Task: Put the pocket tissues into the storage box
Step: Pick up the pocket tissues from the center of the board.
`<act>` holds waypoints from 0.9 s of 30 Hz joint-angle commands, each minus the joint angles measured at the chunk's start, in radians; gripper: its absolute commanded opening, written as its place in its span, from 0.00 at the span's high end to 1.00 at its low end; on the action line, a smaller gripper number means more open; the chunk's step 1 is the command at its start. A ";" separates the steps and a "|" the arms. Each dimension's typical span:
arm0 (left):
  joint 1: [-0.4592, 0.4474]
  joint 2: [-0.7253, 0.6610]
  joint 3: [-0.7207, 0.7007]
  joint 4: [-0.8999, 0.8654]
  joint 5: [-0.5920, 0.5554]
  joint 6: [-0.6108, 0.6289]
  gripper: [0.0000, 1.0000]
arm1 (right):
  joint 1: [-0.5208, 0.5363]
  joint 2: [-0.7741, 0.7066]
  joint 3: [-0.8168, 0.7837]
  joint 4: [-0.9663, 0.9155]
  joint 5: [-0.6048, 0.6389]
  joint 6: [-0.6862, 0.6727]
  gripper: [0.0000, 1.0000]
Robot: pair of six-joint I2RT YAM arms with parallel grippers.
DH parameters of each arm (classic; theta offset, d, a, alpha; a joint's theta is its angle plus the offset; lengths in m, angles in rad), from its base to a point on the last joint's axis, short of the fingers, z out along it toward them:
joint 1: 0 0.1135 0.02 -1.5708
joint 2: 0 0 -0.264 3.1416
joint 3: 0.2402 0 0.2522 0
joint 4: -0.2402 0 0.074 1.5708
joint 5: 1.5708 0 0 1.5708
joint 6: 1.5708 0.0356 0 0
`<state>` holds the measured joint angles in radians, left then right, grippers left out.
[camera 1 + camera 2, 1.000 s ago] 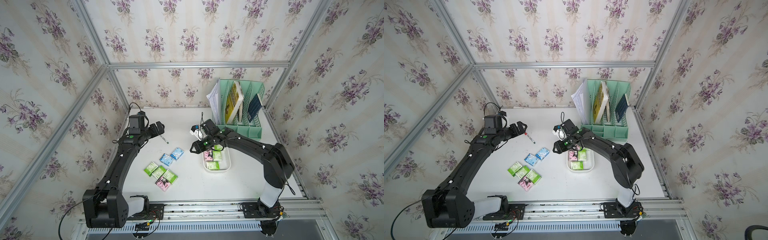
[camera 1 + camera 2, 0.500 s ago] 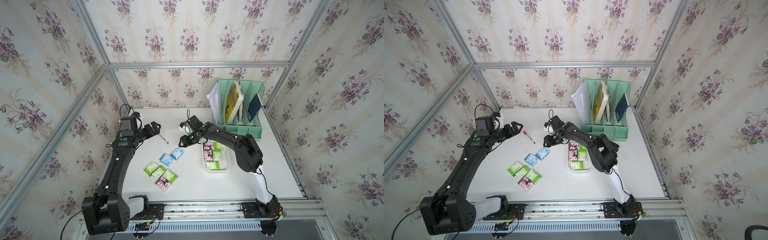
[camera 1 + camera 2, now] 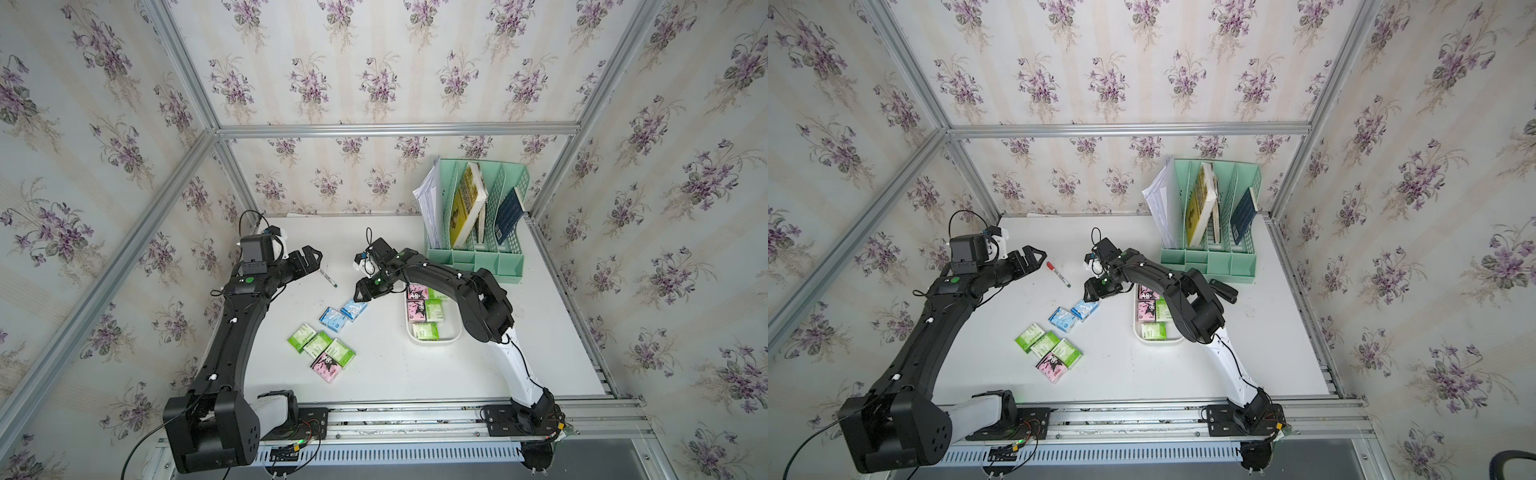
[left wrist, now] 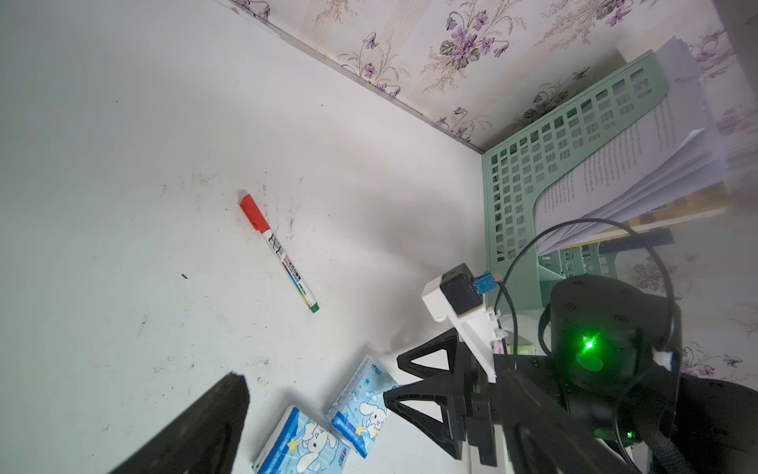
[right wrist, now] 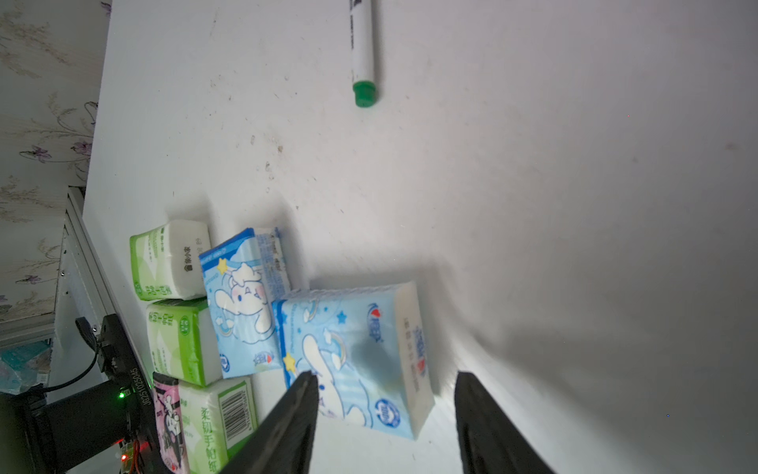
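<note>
Several pocket tissues lie loose on the white table: two light blue ones (image 3: 353, 309) (image 3: 333, 320), and nearer the front a cluster of green ones (image 3: 318, 345) with a pink one (image 3: 326, 368). The white storage box (image 3: 432, 341) to their right holds pink and green packets. My right gripper (image 3: 359, 293) hangs open just over the far light blue packet (image 5: 357, 353), which lies between its fingers (image 5: 295, 410) in the right wrist view, untouched. Off to the left my left gripper (image 3: 311, 257) stands open and empty beside the marker.
A red-capped marker pen (image 3: 328, 277) lies between the two grippers. The mint-green file organiser (image 3: 478, 253) with books and papers stands at the back right, just behind the storage box. Flowered walls close in the table on three sides.
My right gripper has moved left, away from the storage box, and now hangs over the light blue packets, still open. The left gripper has barely shifted.
</note>
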<state>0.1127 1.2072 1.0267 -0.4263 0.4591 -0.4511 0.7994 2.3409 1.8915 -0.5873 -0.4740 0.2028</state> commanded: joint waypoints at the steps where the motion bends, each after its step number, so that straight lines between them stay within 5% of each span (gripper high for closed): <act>1: 0.001 -0.007 -0.002 0.000 -0.005 0.022 0.01 | 0.010 0.013 0.008 -0.013 -0.027 -0.019 0.43; 8: 0.001 -0.016 -0.010 -0.006 -0.017 0.026 0.01 | 0.020 0.039 0.011 -0.014 -0.043 -0.019 0.55; 17: 0.002 -0.021 -0.010 -0.010 -0.021 0.028 0.01 | 0.020 0.032 -0.006 0.000 -0.025 -0.001 0.99; 27: 0.002 -0.021 -0.017 -0.004 -0.022 0.018 0.01 | -0.029 -0.160 -0.050 0.073 0.029 0.050 1.00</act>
<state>0.1135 1.1870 1.0134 -0.4358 0.4412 -0.4335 0.7853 2.2311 1.8446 -0.5503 -0.4820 0.2333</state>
